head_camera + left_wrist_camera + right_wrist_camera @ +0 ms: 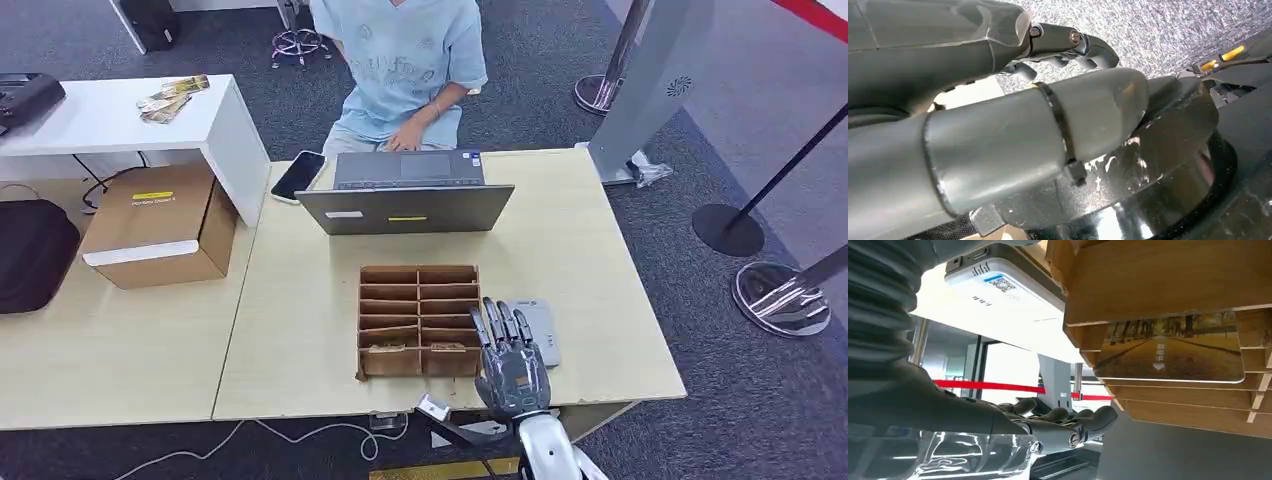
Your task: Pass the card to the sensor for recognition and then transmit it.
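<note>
A brown wooden card rack [418, 318] with two columns of slots stands on the light wood table [300, 330]. Cards lie in its front slots [385, 347]. In the right wrist view a card [1170, 347] printed with a tree-lined road sits in a slot of the rack [1158, 285]. The grey-white sensor [540, 325] lies flat just right of the rack; its label side [998, 290] is visible from the wrist. My right hand [512, 362] hovers over the rack's front right corner and the sensor, its fingers [1063, 426] stretched out and holding nothing. My left hand [1048, 135] hangs with loosely bent fingers, empty.
A person [400, 60] sits behind an open laptop [405, 205] at the far side of the table, a phone [298, 175] beside it. A cardboard box [160, 225] and a white desk [120, 115] stand left. Barrier post bases [780, 295] stand right.
</note>
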`<act>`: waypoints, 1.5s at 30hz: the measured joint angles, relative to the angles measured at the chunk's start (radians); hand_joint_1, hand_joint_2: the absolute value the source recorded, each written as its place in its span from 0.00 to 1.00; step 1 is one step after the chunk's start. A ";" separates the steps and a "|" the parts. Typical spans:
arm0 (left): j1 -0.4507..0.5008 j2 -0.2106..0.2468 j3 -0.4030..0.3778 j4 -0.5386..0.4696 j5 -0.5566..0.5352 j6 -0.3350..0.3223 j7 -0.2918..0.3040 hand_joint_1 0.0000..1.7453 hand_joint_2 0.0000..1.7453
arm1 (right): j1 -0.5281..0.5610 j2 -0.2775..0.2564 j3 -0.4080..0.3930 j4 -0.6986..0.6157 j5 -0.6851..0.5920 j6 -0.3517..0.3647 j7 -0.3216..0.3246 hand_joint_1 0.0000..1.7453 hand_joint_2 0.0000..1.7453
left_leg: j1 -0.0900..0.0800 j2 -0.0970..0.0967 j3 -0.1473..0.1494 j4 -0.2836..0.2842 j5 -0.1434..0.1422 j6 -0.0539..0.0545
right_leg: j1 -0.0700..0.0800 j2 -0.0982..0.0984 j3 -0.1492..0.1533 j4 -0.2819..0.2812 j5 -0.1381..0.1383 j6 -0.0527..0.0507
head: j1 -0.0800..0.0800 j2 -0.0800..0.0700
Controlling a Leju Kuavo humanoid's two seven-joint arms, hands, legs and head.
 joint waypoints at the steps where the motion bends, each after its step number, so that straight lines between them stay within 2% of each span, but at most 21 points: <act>1: 0.000 0.000 0.000 0.000 0.000 0.000 0.000 0.00 0.00 | 0.000 0.001 0.000 0.000 0.000 0.000 0.000 0.06 1.00 | 0.000 0.000 0.000 0.000 0.000 0.000 | 0.000 0.000 0.000 0.000 0.000 0.000 | 0.000 0.000; 3: 0.000 0.000 0.000 0.000 -0.001 0.000 0.000 0.00 0.00 | 0.000 0.002 -0.002 0.000 0.000 -0.002 -0.002 0.10 1.00 | 0.000 0.000 0.000 0.000 0.000 0.000 | 0.000 0.000 0.000 0.000 0.000 0.000 | 0.000 0.000; 8: 0.000 0.000 0.000 0.000 -0.003 -0.003 0.000 0.00 0.00 | 0.000 0.006 -0.014 0.000 0.000 -0.008 -0.013 0.12 1.00 | 0.000 0.000 0.000 0.000 0.000 0.000 | 0.000 0.000 0.000 0.000 0.000 0.000 | 0.000 0.000; 19: -0.001 0.001 0.001 0.000 -0.003 -0.008 0.000 0.00 0.00 | 0.000 0.010 -0.017 0.000 0.000 -0.013 -0.020 0.13 1.00 | 0.000 0.000 0.000 0.000 0.000 0.000 | 0.000 0.000 0.000 0.000 0.000 0.000 | 0.000 0.000; 24: -0.001 0.001 0.001 0.000 -0.004 -0.009 0.000 0.00 0.00 | 0.000 0.010 -0.017 0.000 0.000 -0.016 -0.028 0.30 1.00 | 0.000 0.000 0.000 0.000 0.000 0.000 | 0.000 0.000 0.000 0.000 0.000 0.000 | 0.000 0.000; 25: -0.001 0.001 0.001 0.000 -0.005 -0.009 0.000 0.00 0.00 | -0.001 0.012 -0.018 0.000 0.000 -0.016 -0.031 0.36 1.00 | 0.000 0.000 0.000 0.000 0.000 0.000 | 0.000 0.000 0.000 0.000 0.000 0.000 | 0.000 0.000; 27: -0.001 0.001 0.001 0.000 -0.006 -0.009 0.000 0.00 0.00 | -0.001 0.015 -0.021 0.000 0.000 -0.016 -0.033 0.41 1.00 | 0.000 0.000 0.000 0.000 0.000 0.000 | 0.000 0.000 0.000 0.000 0.000 0.000 | 0.000 0.000; 28: -0.001 0.001 0.001 0.000 -0.008 -0.009 0.000 0.00 0.00 | -0.001 0.018 -0.023 0.000 0.000 -0.016 -0.033 0.52 1.00 | 0.000 0.000 0.000 0.000 0.000 0.000 | 0.000 0.000 0.000 0.000 0.000 0.000 | 0.000 0.000; 29: -0.001 0.001 0.001 0.000 -0.009 -0.010 0.000 0.00 0.00 | -0.001 0.018 -0.025 0.000 0.000 -0.016 -0.033 0.56 1.00 | 0.000 0.000 0.000 0.000 0.000 0.000 | 0.000 0.000 0.000 0.000 0.000 0.000 | 0.000 0.000; 31: -0.002 0.001 0.001 0.000 -0.010 -0.011 -0.001 0.00 0.00 | -0.001 0.018 -0.028 0.000 0.000 -0.016 -0.037 0.72 1.00 | 0.000 0.000 0.000 0.000 0.000 0.000 | 0.000 0.000 0.000 0.000 0.000 0.000 | 0.000 0.000; 32: -0.002 0.001 0.001 0.000 -0.011 -0.012 -0.001 0.00 0.00 | -0.001 0.018 -0.031 0.000 0.000 -0.016 -0.039 0.76 1.00 | 0.000 0.000 0.000 0.000 0.000 0.000 | 0.000 0.000 0.000 0.000 0.000 0.000 | 0.000 0.000; 36: -0.002 0.002 0.003 0.000 -0.012 -0.015 -0.010 0.00 0.00 | -0.001 0.018 -0.035 0.000 0.000 -0.016 -0.041 0.79 1.00 | 0.000 0.000 0.000 0.000 0.000 0.000 | 0.000 0.000 0.000 0.000 0.000 0.000 | 0.000 0.000; 41: -0.002 0.003 0.006 0.000 -0.015 -0.018 -0.013 0.00 0.00 | -0.002 0.019 -0.039 0.000 0.000 -0.016 -0.048 0.77 1.00 | 0.000 0.000 0.000 0.000 0.000 0.000 | 0.000 0.000 0.000 0.000 0.000 0.000 | 0.000 0.000; 42: -0.002 0.003 0.007 0.000 -0.015 -0.019 -0.013 0.00 0.00 | -0.002 0.019 -0.040 0.000 0.000 -0.016 -0.051 0.75 1.00 | 0.000 0.000 0.000 0.000 0.000 0.000 | 0.000 0.000 0.000 0.000 0.000 0.000 | 0.000 0.000; 43: -0.002 0.003 0.008 0.000 -0.016 -0.019 -0.013 0.00 0.00 | -0.002 0.020 -0.040 0.000 0.000 -0.016 -0.053 0.67 1.00 | 0.000 0.000 0.000 0.000 0.000 0.000 | 0.000 0.000 0.000 0.000 0.000 0.000 | 0.000 0.000; 45: -0.002 0.003 0.011 0.000 -0.016 -0.021 -0.016 0.00 0.00 | -0.004 0.023 -0.040 0.000 0.000 -0.016 -0.055 0.61 1.00 | 0.000 0.000 0.000 0.000 0.000 0.000 | 0.000 0.000 0.000 0.000 0.000 0.000 | 0.000 0.000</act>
